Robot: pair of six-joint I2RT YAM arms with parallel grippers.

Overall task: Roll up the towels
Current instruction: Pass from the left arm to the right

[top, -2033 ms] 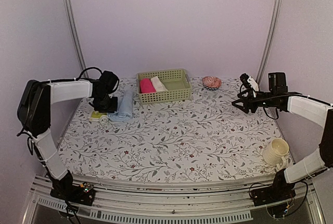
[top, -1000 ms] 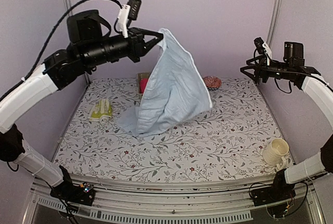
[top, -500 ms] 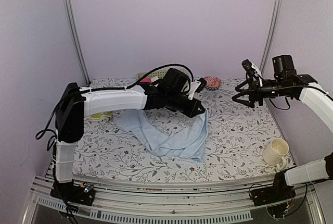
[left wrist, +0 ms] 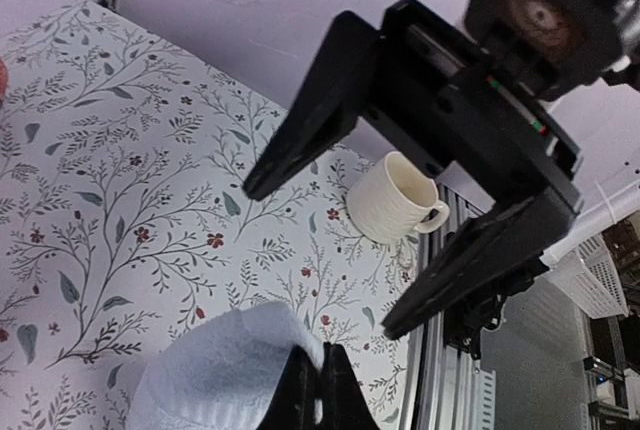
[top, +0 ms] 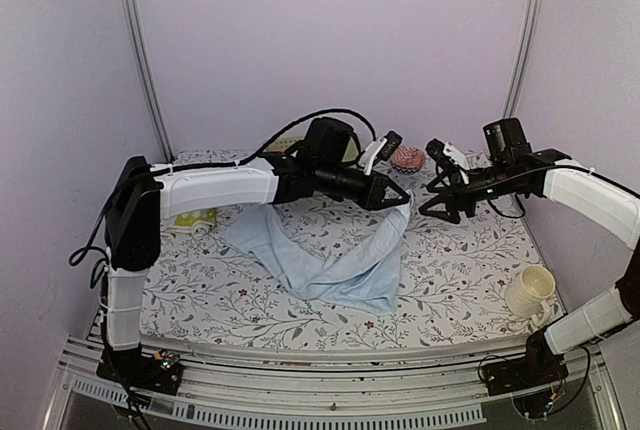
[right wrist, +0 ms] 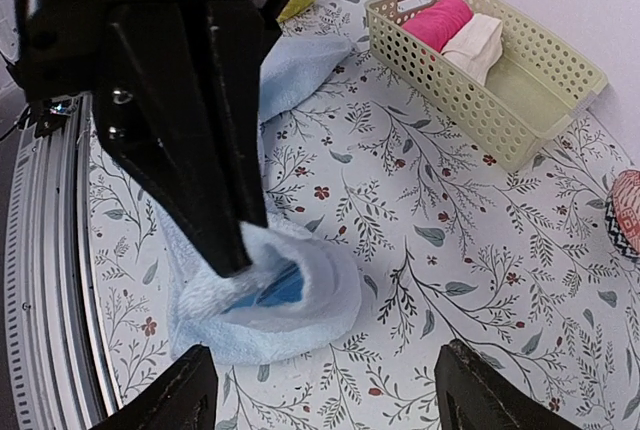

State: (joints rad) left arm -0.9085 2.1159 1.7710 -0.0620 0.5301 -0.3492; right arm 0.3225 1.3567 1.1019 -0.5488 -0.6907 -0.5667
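The light blue towel (top: 335, 262) lies crumpled in the middle of the table, with one corner lifted. My left gripper (top: 403, 198) is shut on that raised corner (left wrist: 235, 355), its fingers (left wrist: 320, 395) pressed together. Just to its right my right gripper (top: 428, 202) hangs open, facing the held corner and apart from the cloth. In the right wrist view its fingers (right wrist: 192, 395) stand wide, with the blue towel (right wrist: 320, 295) ahead of them. The yellow-green towel (top: 195, 219) lies folded at the far left.
A pale green basket (right wrist: 520, 85) at the back holds a pink roll (right wrist: 440, 22) and a cream-white roll (right wrist: 476, 46). A cream mug (top: 529, 292) stands at the near right. A red patterned object (top: 405, 157) sits at the back of the table.
The left gripper swung the blue towel up high, then brought it down onto the table's middle, still holding a corner. The right gripper moved left toward that corner and opened wider.
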